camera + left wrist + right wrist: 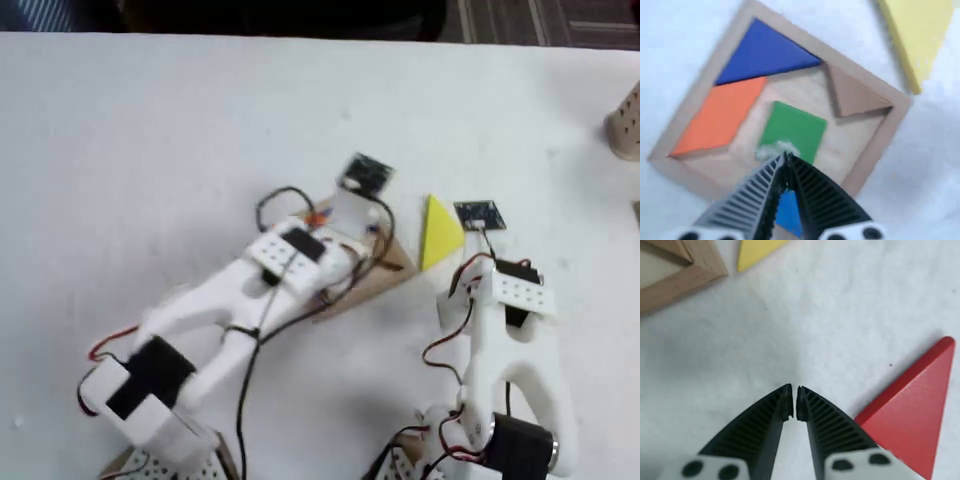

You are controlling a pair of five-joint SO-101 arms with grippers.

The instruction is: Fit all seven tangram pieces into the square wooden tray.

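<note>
Nearest, my right gripper [794,402], closed and empty, sits beside a smooth red triangle [910,410] on the white worktop [840,315]. Farther off, my left gripper [785,160], also closed, hangs above the green square [795,127] in the wooden tray [875,150]. Its arm [250,290] masks most of the tray from overhead. A yellow triangle [438,232] lies just right of the tray.

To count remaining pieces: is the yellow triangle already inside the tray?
No, the yellow triangle lies on the table outside the wooden tray.

The left arm [230,295] covers most of the tray [390,272] in the high view. The left end effector [786,160] hides part of a small blue piece [790,215]. Picture edges crop the yellow triangle [920,35] and the red triangle [910,405].
</note>
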